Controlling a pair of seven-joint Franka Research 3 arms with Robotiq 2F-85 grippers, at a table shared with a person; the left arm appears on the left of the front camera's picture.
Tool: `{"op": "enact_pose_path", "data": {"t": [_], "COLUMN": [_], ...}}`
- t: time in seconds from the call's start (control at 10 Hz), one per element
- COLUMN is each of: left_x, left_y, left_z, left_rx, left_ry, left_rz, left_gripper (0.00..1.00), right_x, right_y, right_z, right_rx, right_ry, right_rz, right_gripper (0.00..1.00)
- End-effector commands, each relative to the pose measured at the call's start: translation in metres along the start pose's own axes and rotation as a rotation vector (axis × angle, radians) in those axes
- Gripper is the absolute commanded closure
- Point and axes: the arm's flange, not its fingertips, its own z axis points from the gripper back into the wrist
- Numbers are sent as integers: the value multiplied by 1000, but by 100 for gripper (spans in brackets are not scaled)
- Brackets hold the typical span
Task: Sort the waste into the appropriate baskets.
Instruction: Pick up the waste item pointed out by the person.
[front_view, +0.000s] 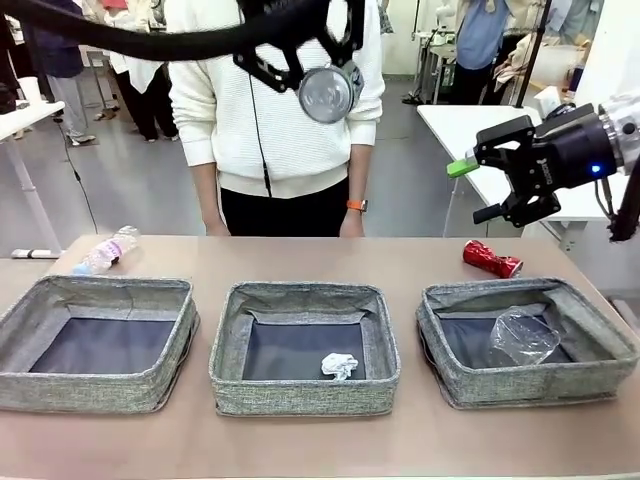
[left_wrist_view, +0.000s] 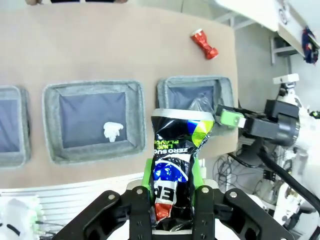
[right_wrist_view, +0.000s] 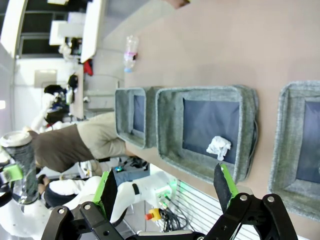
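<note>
Closest and high up, the left fingers (left_wrist_view: 146, 176) pinch a dark can (left_wrist_view: 177, 145) by its crumpled lower end. Its green and blue print faces the left wrist camera, and from the front its round silver end (front_view: 327, 93) points at the lens. It hangs well above the counter (front_view: 300, 260), over the near side of the baskets.

Also raised, at the right end of the counter, the right fingers (front_view: 462, 167) are spread wide with nothing between them. The right wrist view shows the two green pads (right_wrist_view: 106, 186) far apart.

Below, three grey baskets stand in a row along the near part of the counter. The left basket (front_view: 100, 385) shows its dark lining. The middle basket (front_view: 300, 395) holds a crumpled paper ball (front_view: 339, 365) near its front wall. The right basket (front_view: 530, 385) holds a clear plastic bag.

Farther back, a crushed red can (front_view: 491, 258) lies on the counter just behind the right basket. A clear bottle (front_view: 105, 250) with a pink label lies near the far left corner, behind the left basket.

At the far edge stands a person (front_view: 275, 130) in a white sweater, hands down at the counter's edge, with an orange band on one wrist.
</note>
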Motion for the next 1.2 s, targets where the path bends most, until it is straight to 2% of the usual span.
{"op": "enact_pose_path", "data": {"t": [0.0, 0.3, 0.4, 0.5, 1.1], "left_x": [-4, -13, -10, -10, -10], "left_y": [-4, -5, -2, -12, -12], "left_z": [17, 23, 23, 24, 24], "left_rx": [-51, -80, -62, -57, -57], "left_ry": [28, 16, -15, 7, 7], "left_rz": [-12, -13, 19, -6, -6], "left_gripper": [68, 68, 68, 68, 68], "right_x": [0, 0, 0, 0, 0], "right_y": [3, 3, 3, 3, 3], "right_z": [1, 1, 1, 1, 1], "right_rx": [-10, -10, -10, -10, -10], "right_ry": [3, 3, 3, 3, 3], "right_rz": [-15, -15, -15, -15, -15], "right_gripper": [0, 0, 0, 0, 0]}}
